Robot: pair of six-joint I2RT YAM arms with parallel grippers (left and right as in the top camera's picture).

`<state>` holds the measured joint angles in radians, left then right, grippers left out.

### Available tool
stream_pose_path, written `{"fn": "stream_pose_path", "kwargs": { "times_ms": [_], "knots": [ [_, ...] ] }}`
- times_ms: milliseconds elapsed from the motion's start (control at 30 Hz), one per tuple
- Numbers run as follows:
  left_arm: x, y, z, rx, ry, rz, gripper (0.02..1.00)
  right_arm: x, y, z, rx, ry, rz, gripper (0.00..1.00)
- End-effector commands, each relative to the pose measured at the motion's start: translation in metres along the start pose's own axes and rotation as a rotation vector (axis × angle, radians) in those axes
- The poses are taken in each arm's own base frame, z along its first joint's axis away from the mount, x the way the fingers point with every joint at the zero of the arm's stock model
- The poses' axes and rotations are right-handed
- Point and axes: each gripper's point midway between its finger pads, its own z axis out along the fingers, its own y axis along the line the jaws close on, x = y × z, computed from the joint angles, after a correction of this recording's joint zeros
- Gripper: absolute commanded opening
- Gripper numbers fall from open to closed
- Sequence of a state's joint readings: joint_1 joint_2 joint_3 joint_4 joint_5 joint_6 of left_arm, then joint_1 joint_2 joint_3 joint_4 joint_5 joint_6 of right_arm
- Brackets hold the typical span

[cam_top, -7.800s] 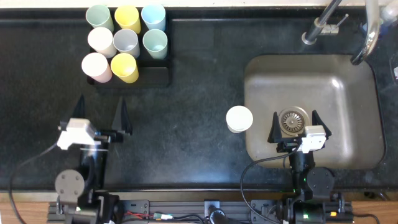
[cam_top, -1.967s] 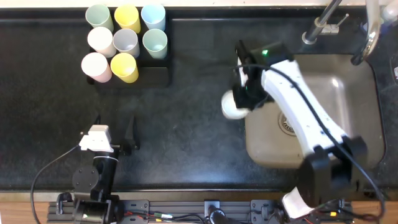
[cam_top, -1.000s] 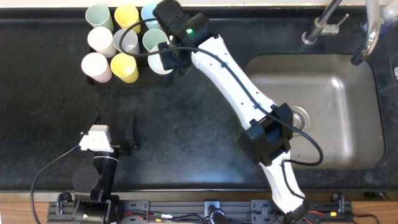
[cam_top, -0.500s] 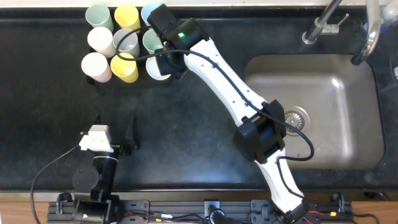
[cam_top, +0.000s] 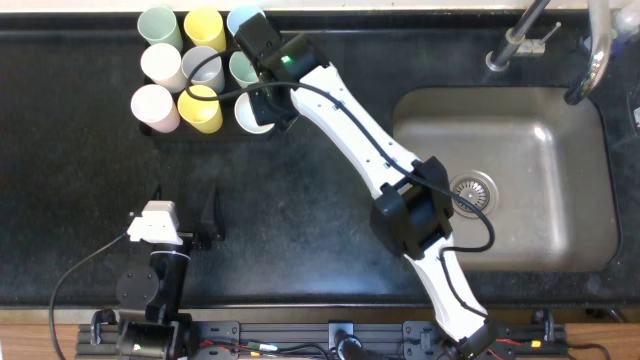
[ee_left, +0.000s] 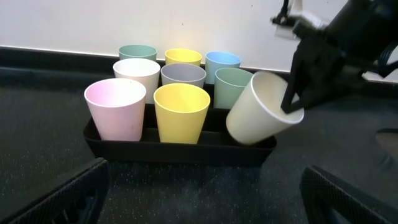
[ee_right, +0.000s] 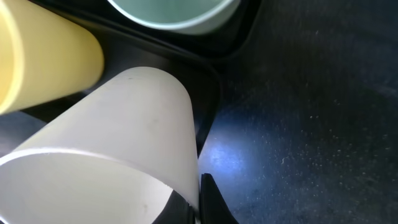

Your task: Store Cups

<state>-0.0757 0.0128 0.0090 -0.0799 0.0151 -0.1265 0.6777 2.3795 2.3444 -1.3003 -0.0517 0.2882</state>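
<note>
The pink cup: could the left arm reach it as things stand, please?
Probably yes. The pink cup stands at the tray's near corner, facing the open left tool, nothing between; the right tool holds the white cup at the other end.

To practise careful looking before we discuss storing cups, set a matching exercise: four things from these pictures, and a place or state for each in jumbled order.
1 pink cup
2 cream cup
3 left gripper
4 sink

A open, apart from the tray
B tilted, held by the right gripper
C has a drain
D upright in the tray

Pairs: 1-D, 2-B, 3-A, 4-C.
</note>
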Motion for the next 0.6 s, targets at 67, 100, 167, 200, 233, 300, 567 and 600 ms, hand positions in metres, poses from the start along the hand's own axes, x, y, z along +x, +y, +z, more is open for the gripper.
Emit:
{"fn": "stream_pose_path", "kwargs": {
  "times_ms": [67, 100, 167, 200, 233, 300, 567, 600],
  "knots": [
    [-0.0008, 0.0024, -0.0005, -0.010, -0.005, 0.018, 1.000, 0.0040, 0.0037, 0.0089, 0.007, 0.017, -0.005, 0.045],
    [-0.0008, 0.0024, -0.0005, -0.010, -0.005, 0.018, 1.000, 0.0034, 0.0030, 0.0089, 0.010, 0.014, -0.006, 0.045],
    [-0.0008, 0.0024, -0.0005, -0.010, -0.005, 0.018, 1.000, 0.0028, 0.0007, 0.0088, 0.024, 0.010, -0.006, 0.045],
    [-0.0008, 0.0024, -0.0005, -0.010, -0.005, 0.018, 1.000, 0.0027, -0.0004, 0.0088, 0.030, 0.009, -0.006, 0.042],
    [-0.0008, 0.0024, -0.0005, -0.010, -0.005, 0.018, 1.000, 0.0025, -0.0009, 0.0088, 0.033, 0.008, -0.006, 0.045],
    [-0.0008, 0.0024, -0.0005, -0.010, -0.005, 0.018, 1.000, 0.0021, -0.0014, 0.0088, 0.036, 0.006, -0.006, 0.045],
    [-0.0008, 0.0024, -0.0005, -0.010, -0.005, 0.018, 1.000, 0.0015, -0.0014, 0.0088, 0.035, 0.004, -0.007, 0.121],
    [-0.0008, 0.0024, -0.0005, -0.010, -0.005, 0.018, 1.000, 0.0012, -0.0010, 0.0088, 0.035, 0.003, -0.009, 0.123]
  ]
}}
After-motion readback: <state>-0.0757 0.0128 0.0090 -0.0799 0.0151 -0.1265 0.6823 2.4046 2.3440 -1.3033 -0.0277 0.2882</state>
